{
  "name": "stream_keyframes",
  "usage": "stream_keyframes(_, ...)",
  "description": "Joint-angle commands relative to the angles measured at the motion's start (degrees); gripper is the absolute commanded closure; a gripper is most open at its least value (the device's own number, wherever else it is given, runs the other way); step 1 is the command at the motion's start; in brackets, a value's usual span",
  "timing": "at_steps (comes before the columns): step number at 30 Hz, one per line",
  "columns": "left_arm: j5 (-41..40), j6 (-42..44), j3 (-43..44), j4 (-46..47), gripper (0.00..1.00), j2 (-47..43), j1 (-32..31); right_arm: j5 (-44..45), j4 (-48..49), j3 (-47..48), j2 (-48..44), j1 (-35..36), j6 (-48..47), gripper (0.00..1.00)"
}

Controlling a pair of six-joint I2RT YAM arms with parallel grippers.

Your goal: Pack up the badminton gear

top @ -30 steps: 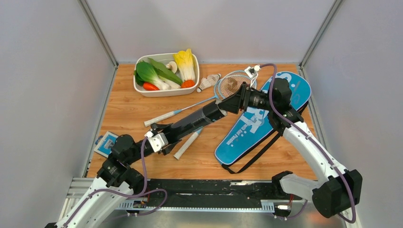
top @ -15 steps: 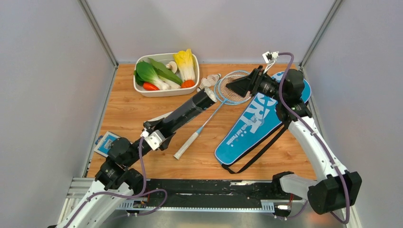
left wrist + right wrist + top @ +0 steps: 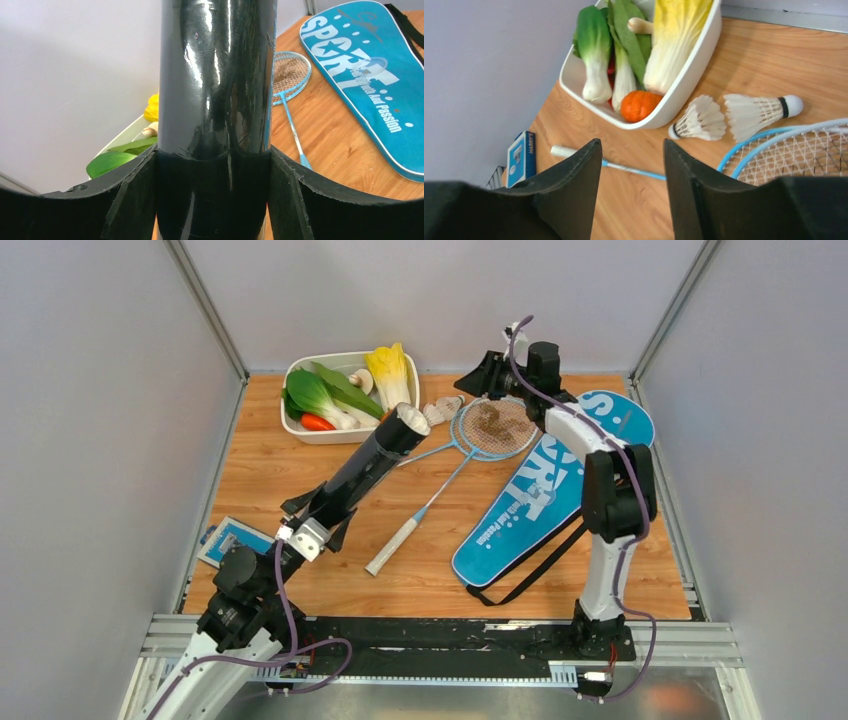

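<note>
a wooden tabletop point(image 3: 300, 480) enclosed by plain grey walls. a blue racket-shaped "sport" cover point(image 3: 560, 480) lies flat on the right side, its wide end toward the far right corner and its black strap point(image 3: 530, 570) trailing off the near end. the long black tube point(image 3: 365, 465) is held off the tabletop at a slant, the left fingers point(image 3: 137, 195) clamped on either side of its near end; its far end, showing white, sits near the corner of the tray. two light-blue rackets point(image 3: 495, 427) lie on the wood with their heads overlapping just left of the cover, and one white handle point(image 3: 390, 550) points to the near left. a white tray of toy vegetables point(image 3: 300, 430) sits at the far left. the right fingers point(image 3: 574, 180) hover above the far edge, partly apart with nothing between them. two white feather shuttlecocks point(image 3: 734, 116) lie between the tray and the racket heads. a small blue-and-white card point(image 3: 225, 540) rests by the left wall.
</note>
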Motion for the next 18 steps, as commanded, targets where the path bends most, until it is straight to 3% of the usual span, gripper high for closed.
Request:
stream_keyframes(1, 2.0, -1.6, 0.3, 6.4, 0.63, 0.3, -0.1, -3.6, 2.0, 12.1, 11.1, -0.1, -1.1, 0.51)
stream_keyframes(9, 4.0, -1.9, 0.2, 6.3, 0.63, 0.6, -0.1, -6.5, -0.6, 29.7, 30.5, -0.2, 1.3, 0.52)
stream_keyframes(18, 6.8, -1.6, 0.7, 6.6, 0.62, 2.6, -0.1, -7.5, -0.5, 31.2, 34.8, 0.6, 1.9, 0.50)
